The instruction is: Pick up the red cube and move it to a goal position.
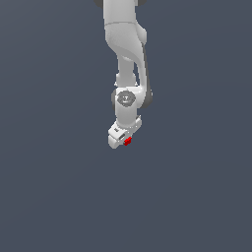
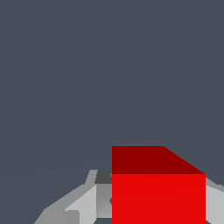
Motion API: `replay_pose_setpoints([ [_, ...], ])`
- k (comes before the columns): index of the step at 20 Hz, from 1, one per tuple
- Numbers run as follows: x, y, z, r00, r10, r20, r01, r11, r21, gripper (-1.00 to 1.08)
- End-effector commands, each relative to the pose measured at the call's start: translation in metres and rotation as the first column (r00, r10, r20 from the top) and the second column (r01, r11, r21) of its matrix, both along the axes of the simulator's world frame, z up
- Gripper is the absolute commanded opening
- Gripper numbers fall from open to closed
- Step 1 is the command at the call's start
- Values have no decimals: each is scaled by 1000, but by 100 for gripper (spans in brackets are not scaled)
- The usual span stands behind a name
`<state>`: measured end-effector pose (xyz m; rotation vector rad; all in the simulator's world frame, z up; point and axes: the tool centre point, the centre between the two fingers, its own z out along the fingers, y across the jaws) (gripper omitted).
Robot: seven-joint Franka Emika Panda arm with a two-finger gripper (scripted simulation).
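The red cube [image 1: 127, 141] shows as a tiny bright red block at the tip of my white gripper [image 1: 124, 142], near the middle of the exterior view. In the wrist view the red cube [image 2: 158, 192] fills the space between the two grey fingers [image 2: 83, 205], which press against its sides. My gripper is shut on the cube. The white arm comes down from the top of the exterior view, and its hand hides most of the cube there. No goal marker shows in either view.
A plain dark grey-blue surface [image 1: 59, 187] fills the whole background in both views. No other objects or edges show.
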<state>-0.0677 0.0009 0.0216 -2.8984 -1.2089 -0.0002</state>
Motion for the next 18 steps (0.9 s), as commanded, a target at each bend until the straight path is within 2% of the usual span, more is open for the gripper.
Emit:
replay_pose_setpoints([
  [1, 5, -19, 1, 1000, -1, 1, 1, 1000, 0, -100],
  [9, 23, -69, 3, 1000, -1, 0, 1, 1000, -1, -100],
  [13, 26, -77, 4, 1000, -1, 0, 1, 1000, -1, -100],
  [18, 26, -74, 3, 1000, -1, 0, 1, 1000, -1, -100],
])
